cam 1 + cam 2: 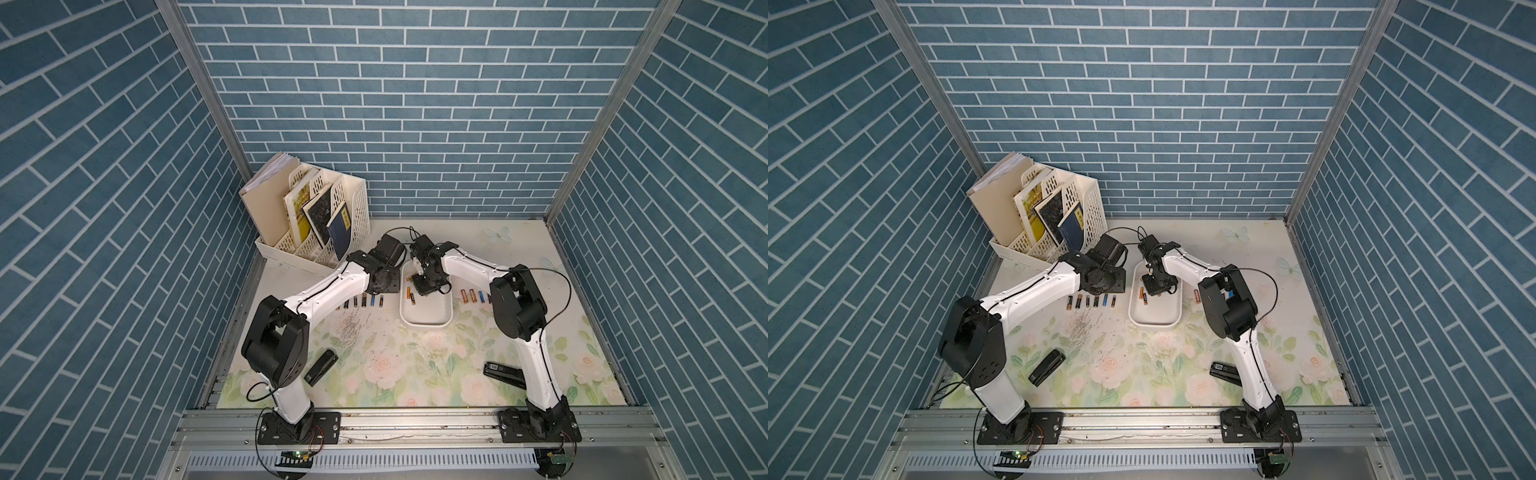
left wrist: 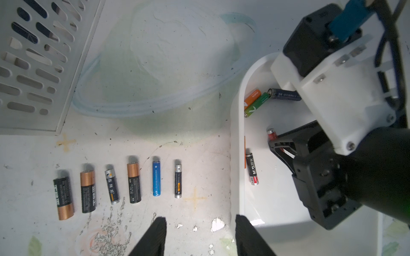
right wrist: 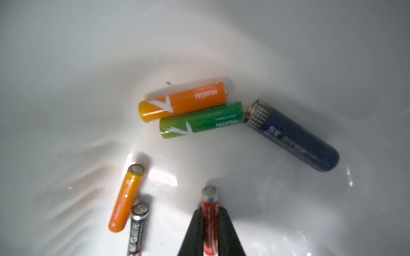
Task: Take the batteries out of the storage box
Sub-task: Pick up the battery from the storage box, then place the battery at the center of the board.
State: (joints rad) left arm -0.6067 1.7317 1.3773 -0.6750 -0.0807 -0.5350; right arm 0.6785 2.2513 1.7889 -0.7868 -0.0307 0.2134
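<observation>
R CLAW GRIPS A CELL: my right gripper (image 3: 210, 213) is clamped tight on a red battery (image 3: 209, 199), low inside the storage box (image 3: 88, 66). In a top view the box (image 1: 426, 325) sits just right of frame centre on the floral table (image 1: 415, 374).

Five more cells lie loose on the box floor. An orange battery (image 3: 182, 100) touches a green battery (image 3: 200, 119), w/ a dark-blue battery (image 3: 292, 137) at the green's end. A 2nd orange battery (image 3: 126, 199) lies beside a black battery (image 3: 137, 228).

My left gripper (image 2: 200, 223) hovers w/ jaws apart, nothing btwn them, over the table just beside the box's rim.

Already out, per the top view: a row of six batteries (image 1: 363, 301) left of the box, and a shorter row (image 1: 473, 296) right of it, partly hidden by the right arm (image 1: 469, 266).
</observation>
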